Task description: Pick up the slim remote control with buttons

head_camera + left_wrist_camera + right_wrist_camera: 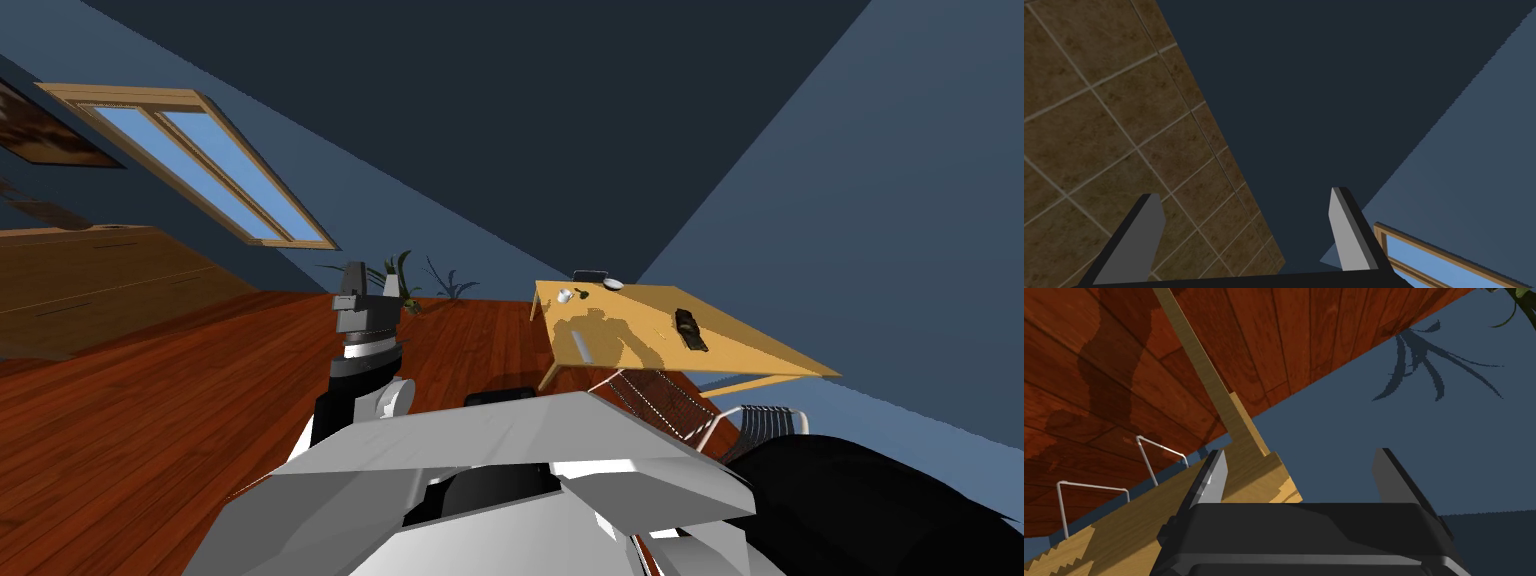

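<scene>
The approach is in hand: the dark remote point(690, 330) lies on the tabletop point(760, 352), well apart from the released right gripper point(1299, 480) and the empty, spread left gripper point(1244, 200), so next the right must reach above it.

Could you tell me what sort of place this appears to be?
Probably a dining or living room: a wooden table with wire chairs, a plank floor, a potted plant by the wall, a window.
</scene>
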Controlling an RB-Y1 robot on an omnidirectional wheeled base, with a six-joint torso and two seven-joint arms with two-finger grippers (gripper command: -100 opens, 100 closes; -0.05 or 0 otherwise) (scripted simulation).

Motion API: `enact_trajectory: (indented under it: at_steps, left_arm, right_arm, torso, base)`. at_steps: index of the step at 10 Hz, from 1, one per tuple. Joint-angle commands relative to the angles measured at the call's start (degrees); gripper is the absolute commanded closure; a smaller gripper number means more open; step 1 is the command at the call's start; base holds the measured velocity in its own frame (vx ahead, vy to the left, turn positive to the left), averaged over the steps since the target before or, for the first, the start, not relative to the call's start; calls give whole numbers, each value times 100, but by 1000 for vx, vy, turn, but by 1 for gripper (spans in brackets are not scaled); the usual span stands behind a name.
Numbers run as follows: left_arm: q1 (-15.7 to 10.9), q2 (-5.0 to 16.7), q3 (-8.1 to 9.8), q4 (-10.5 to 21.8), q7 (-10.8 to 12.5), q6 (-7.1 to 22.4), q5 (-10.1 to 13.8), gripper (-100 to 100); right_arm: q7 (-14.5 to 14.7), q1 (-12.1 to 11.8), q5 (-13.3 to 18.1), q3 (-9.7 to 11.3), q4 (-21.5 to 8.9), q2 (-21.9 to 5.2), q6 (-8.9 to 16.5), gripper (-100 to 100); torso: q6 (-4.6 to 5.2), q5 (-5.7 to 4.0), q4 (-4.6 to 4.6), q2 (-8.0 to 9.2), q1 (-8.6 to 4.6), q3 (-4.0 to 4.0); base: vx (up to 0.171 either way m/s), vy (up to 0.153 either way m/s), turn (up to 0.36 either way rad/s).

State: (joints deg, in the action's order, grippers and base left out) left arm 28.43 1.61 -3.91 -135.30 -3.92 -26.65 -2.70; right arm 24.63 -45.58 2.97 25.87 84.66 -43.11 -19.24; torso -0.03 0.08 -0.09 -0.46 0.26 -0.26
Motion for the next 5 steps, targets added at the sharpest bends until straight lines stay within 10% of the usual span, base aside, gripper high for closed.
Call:
enact_trajectory:
  at_steps: [1,5]
  left_arm:
    - [0,0,0,0,0,0,0,0]
    - [0,0,0,0,0,0,0,0]
  right_arm:
    - [75,-33,2,200,-286,-261,74,-100]
    - [207,-126,6,508,-816,-651,98,-100]
  torso:
    - [0,0,0,0,0,0]
    - [1,-3,2,12,-17,7]
  base:
    - [111,70,13]
    - [96,40,11]
